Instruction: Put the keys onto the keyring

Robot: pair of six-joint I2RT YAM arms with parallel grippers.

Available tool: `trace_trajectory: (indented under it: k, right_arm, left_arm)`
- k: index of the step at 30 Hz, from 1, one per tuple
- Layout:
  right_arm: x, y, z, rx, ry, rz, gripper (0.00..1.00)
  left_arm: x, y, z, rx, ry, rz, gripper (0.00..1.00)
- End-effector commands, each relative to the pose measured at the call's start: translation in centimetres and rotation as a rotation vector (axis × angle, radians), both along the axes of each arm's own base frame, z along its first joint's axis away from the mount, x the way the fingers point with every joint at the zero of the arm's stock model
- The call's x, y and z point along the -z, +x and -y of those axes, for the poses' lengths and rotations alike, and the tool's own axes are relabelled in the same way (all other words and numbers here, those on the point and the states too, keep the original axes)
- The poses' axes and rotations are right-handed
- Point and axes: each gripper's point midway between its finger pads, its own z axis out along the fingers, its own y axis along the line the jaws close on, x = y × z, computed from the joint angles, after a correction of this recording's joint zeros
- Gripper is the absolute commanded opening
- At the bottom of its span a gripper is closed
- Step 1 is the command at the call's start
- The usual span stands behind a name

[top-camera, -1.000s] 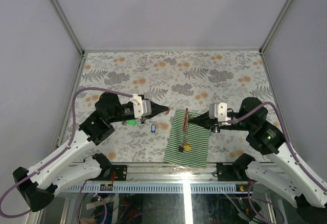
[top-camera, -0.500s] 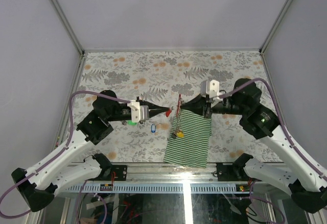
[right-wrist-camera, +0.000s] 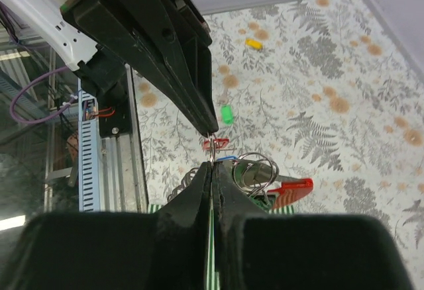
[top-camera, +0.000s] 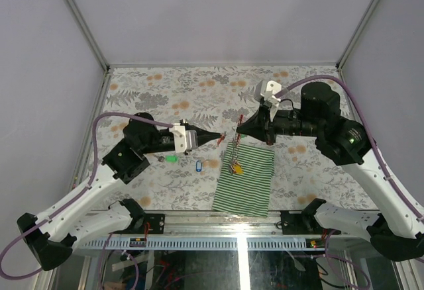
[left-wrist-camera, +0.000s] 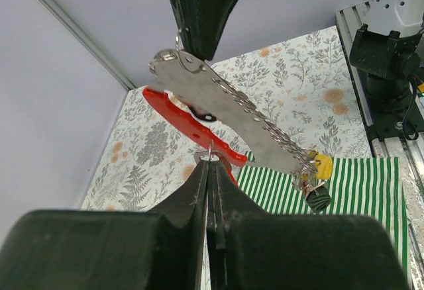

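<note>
1. One green-and-white striped cloth (top-camera: 248, 187) lies nearest the arm bases, on the floral-patterned table (top-camera: 199, 85).
2. Three small keys sit loose on the table just left of the cloth: a blue-tagged metal key (top-camera: 198, 166) and, further left, a green-tagged and a yellow-tagged metal key (top-camera: 171, 159). None is touched.
3. Above them the left gripper (top-camera: 220, 142) is pinched tight on a red-tagged metal key (right-wrist-camera: 216, 144), held in the air by its small ring.
4. Almost tip to tip with it, the right gripper (top-camera: 240, 131) is clamped on the top of the keyring (left-wrist-camera: 225, 98), a grey metal strip with a chain and a curved red clip (left-wrist-camera: 189, 121). The keyring hangs slanting over the cloth's far edge, with a yellow-tagged metal key (left-wrist-camera: 323, 165) dangling from its lower end.
5. A second ago the keyring hung over the cloth from a low right arm. That arm has since risen and carried it up, while the left gripper has barely shifted.
6. The lift appears to bring the keyring up to the red-tagged key, so threading looks like the step in hand. The blue, green and loose yellow keys are still to go.
</note>
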Motion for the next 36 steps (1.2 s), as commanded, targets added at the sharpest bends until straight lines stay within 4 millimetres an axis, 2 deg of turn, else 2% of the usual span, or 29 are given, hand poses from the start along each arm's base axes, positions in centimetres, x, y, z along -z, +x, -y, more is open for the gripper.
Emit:
trace_trajectory:
  k: [1,5,9,15,23,36]
  right_arm:
    - [-1.6,-0.4,0.5,0.03,0.004,-0.014,0.0]
    - [-1.0,-1.4,0.3,-0.033,0.005,0.0,0.0]
    - [0.4,-2.8,-0.2,-0.132,0.025,0.014,0.0]
    - [-0.5,-4.3,-1.1,-0.224,0.13,0.016,0.0]
    - [-2.1,-4.6,-1.1,-0.23,0.182,0.038,0.0]
    - [-2.1,-4.1,-1.6,-0.226,0.185,0.01,0.0]
  left_arm:
    - [-2.9,0.2,0.2,-0.007,-0.057,0.048,0.0]
    - [-3.4,0.2,0.4,0.0,-0.071,0.054,0.0]
    - [-3.5,-0.1,0.7,0.033,-0.045,0.047,0.0]
    - [-4.5,-1.3,0.8,0.1,-0.071,0.092,0.0]
    - [-5.7,-3.3,0.3,0.17,-0.097,0.116,0.0]
    - [-6.4,-4.1,0.2,0.204,-0.111,0.114,0.0]
